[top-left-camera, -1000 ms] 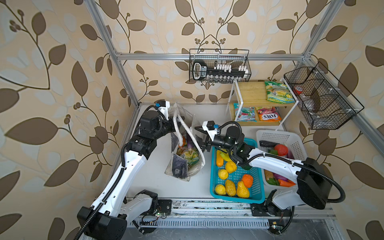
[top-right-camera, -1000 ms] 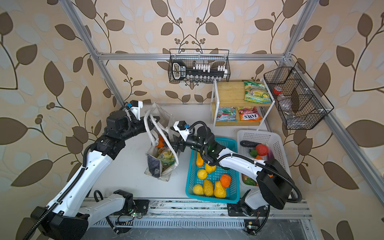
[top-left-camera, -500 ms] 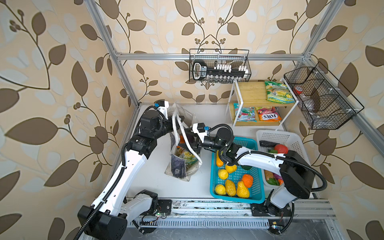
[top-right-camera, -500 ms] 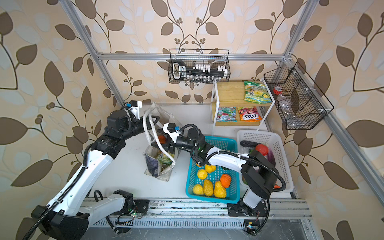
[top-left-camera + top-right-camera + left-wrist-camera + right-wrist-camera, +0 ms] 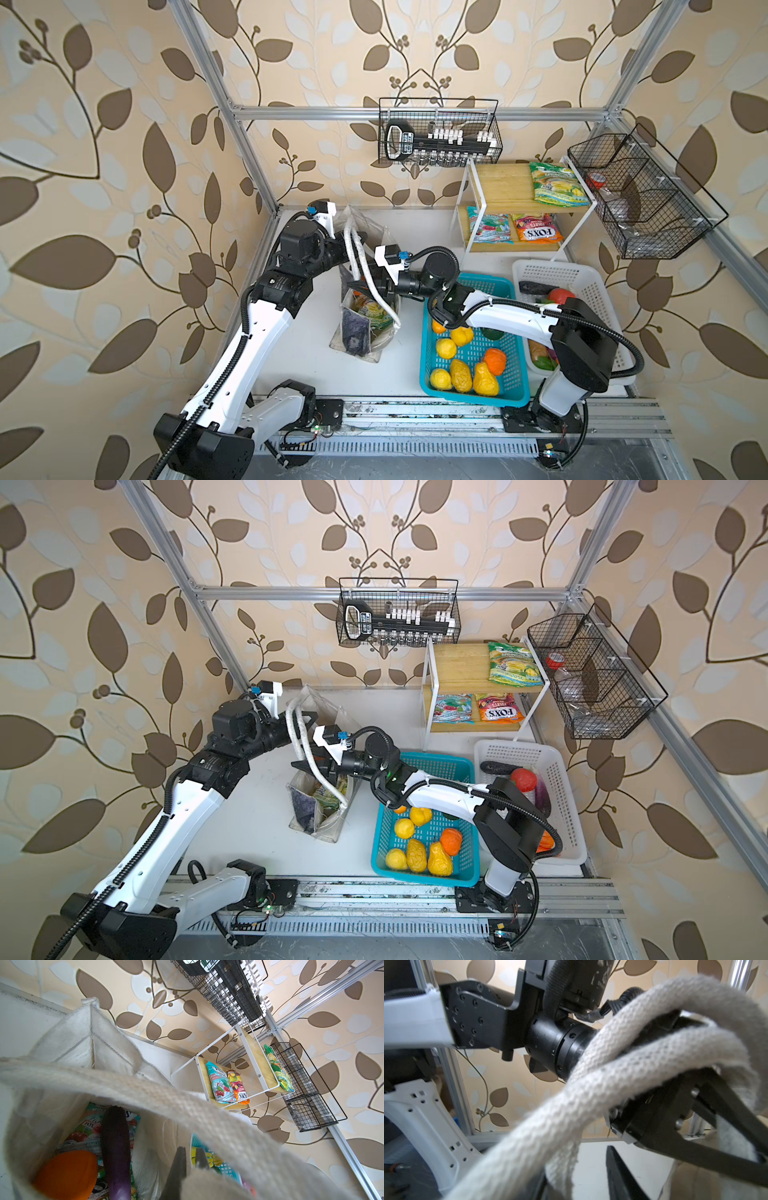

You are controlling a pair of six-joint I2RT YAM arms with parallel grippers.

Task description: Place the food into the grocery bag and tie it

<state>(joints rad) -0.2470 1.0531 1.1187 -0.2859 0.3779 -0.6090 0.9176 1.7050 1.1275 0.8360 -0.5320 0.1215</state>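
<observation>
My right claw is half-shut, can't tell if it grips; the bag handle crosses it, running 12 to 5 o'clock. My left claw, at 11, clenches the bag handle.

Left pincer partly behind bag handles

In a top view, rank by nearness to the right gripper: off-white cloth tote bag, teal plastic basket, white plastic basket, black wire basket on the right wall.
Measured from the right gripper:
1. off-white cloth tote bag, at the gripper, centre.
2. teal plastic basket, just to its right.
3. white plastic basket, further right.
4. black wire basket, on the right wall.
</observation>
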